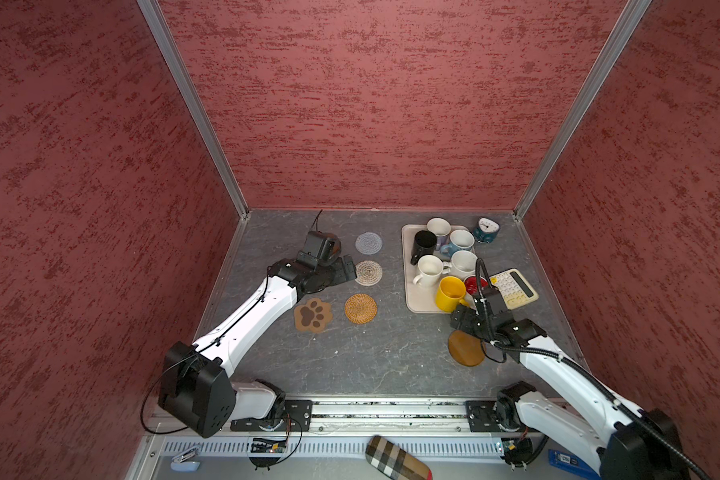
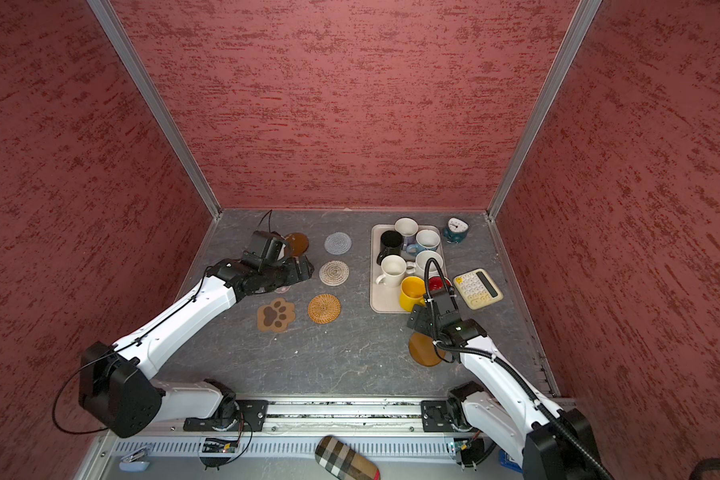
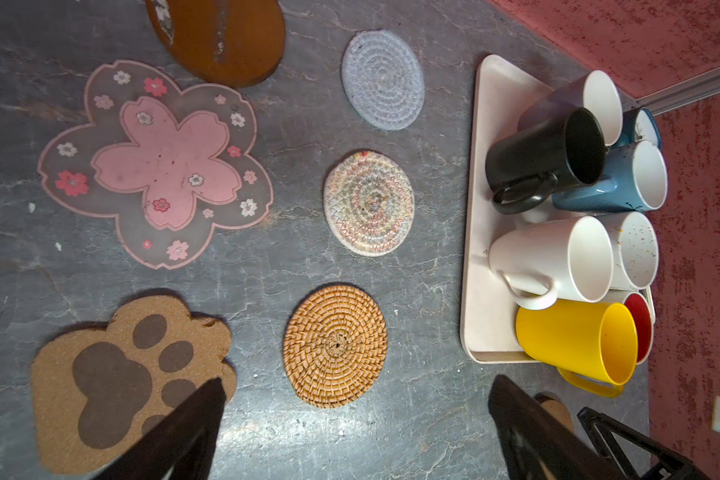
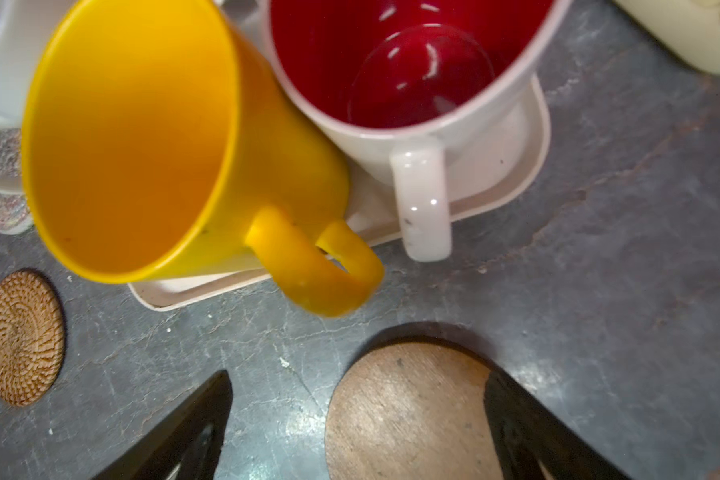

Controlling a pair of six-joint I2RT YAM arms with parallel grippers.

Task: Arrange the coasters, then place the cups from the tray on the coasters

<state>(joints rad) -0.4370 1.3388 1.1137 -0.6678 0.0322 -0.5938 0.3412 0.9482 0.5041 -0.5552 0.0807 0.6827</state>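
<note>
Seven cups stand crowded on the cream tray (image 1: 422,302) at the back right, among them a black one (image 1: 423,245), a yellow one (image 1: 450,294) and one with a red inside (image 1: 475,284). Grey (image 1: 368,242), beige (image 1: 368,272) and rattan (image 1: 360,308) coasters form a column left of the tray, with the paw coaster (image 1: 313,314) beside them. The pink flower coaster (image 3: 158,164) and a wooden disc (image 3: 221,37) lie under my left arm. My left gripper (image 1: 347,270) hovers open and empty. My right gripper (image 1: 460,318) is open above another wooden disc (image 1: 466,348), close to the yellow cup's handle (image 4: 320,270).
A teal alarm clock (image 1: 486,230) stands to the right of the tray, at the back, and a cream calculator (image 1: 514,288) lies to its right. Red walls close in the table on three sides. A plaid case (image 1: 397,459) lies in front of the arm rail.
</note>
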